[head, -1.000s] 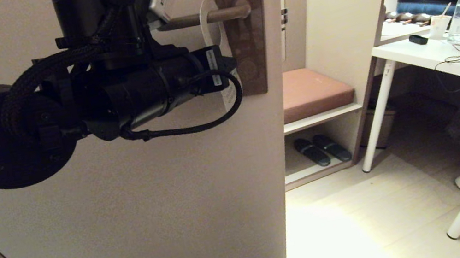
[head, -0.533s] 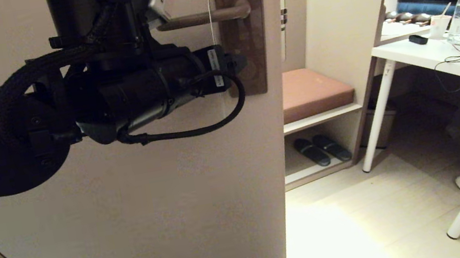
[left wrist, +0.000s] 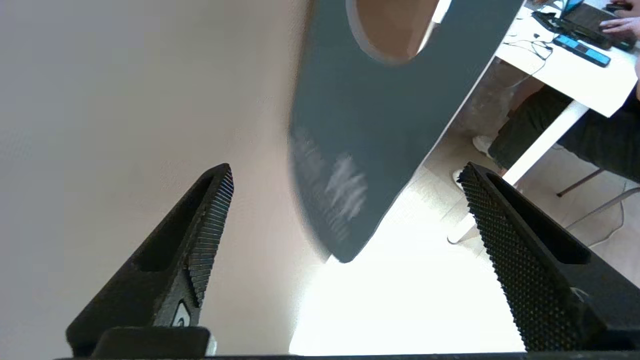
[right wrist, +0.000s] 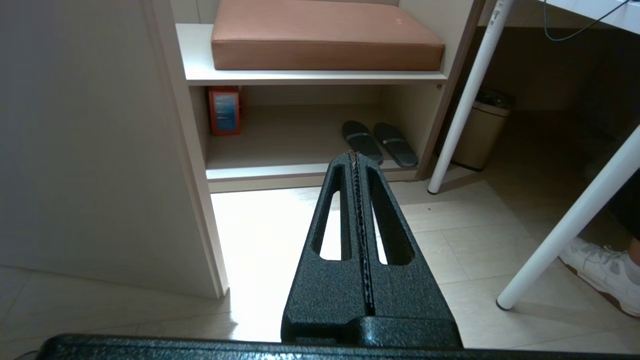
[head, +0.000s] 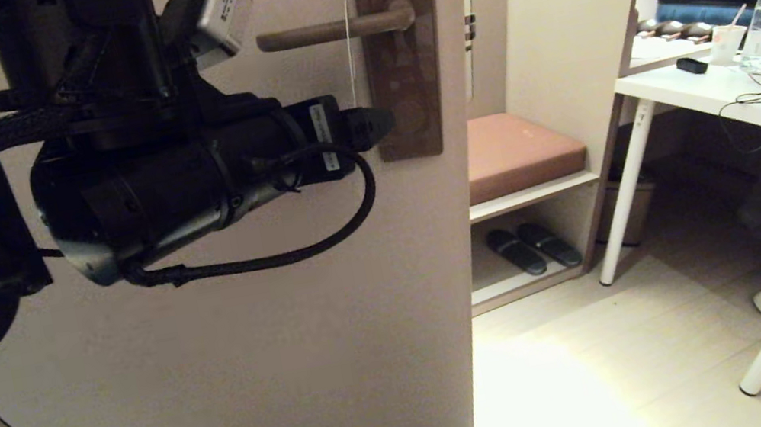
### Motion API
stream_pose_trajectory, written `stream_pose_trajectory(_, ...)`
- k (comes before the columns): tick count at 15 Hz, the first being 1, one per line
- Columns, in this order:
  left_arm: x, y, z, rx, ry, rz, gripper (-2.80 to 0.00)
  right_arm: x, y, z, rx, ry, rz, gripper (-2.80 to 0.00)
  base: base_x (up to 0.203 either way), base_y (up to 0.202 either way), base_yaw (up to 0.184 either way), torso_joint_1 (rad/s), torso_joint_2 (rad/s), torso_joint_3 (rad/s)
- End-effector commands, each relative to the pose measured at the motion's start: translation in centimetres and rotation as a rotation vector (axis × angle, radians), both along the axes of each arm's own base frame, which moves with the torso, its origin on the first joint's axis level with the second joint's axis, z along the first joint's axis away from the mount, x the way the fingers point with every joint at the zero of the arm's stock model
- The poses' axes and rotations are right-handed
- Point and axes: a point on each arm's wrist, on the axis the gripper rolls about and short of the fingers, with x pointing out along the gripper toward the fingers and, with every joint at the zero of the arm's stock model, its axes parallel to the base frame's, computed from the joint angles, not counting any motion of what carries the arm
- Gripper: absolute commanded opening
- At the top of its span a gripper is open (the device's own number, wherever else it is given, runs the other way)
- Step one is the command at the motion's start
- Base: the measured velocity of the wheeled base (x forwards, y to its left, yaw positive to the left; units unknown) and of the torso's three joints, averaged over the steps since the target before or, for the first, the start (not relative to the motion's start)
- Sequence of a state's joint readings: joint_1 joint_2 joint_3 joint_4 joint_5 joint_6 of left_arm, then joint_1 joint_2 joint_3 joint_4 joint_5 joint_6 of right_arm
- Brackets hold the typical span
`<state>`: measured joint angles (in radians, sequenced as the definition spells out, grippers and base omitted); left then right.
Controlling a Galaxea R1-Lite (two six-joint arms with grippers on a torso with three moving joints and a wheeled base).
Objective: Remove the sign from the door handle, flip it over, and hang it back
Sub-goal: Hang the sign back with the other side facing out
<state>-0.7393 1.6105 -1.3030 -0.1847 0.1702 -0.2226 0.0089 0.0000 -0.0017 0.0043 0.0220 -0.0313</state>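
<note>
left gripper [left wrist: 345, 180] fingers spread, level below door handle [head: 334, 29], sign [left wrist: 370, 130] hanging free.

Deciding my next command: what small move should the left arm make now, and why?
Probably keep retreating the left gripper: its fingers are open, the sign hangs free on the door handle, and the arm has been backing away. The right gripper is parked low, shut.

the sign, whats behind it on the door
In the head view the sign hangs edge-on from the door handle, so the bare door shows either side. Its lower end is covered by the left gripper.
</note>
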Motion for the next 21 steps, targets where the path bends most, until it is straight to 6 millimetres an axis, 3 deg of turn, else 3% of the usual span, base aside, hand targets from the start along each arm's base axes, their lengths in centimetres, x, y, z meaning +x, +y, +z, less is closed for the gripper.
stream_pose_trajectory(1,-1.1,1.4,0.5,-0.013,-0.012,0.011,0.00,0.0,0.0,0.0,-0.001,0.001,0.001,-2.80,0.000,0.000,0.000,0.000,0.00,0.000)
stream_pose_trajectory(5,-2.0,2.9,0.5,-0.016,-0.013,0.031,0.00,0.0,0.0,0.0,-0.001,0.002,0.001,-2.80,0.000,0.000,0.000,0.000,0.00,0.000)
stream_pose_trajectory(11,-1.9,3.3,0.6,-0.019,-0.018,0.048,0.00,0.0,0.0,0.0,-0.001,0.002,0.001,-2.80,0.000,0.000,0.000,0.000,0.00,0.000)
stream_pose_trajectory(12,-1.8,3.3,0.5,-0.017,-0.016,0.048,-2.80,0.0,0.0,0.0,-0.001,0.002,0.001,-2.80,0.000,0.000,0.000,0.000,0.00,0.000)
stream_pose_trajectory(21,-0.1,2.7,0.3,-0.035,-0.043,0.061,-2.80,0.0,0.0,0.0,-0.001,0.002,0.001,-2.80,0.000,0.000,0.000,0.000,0.00,0.000)
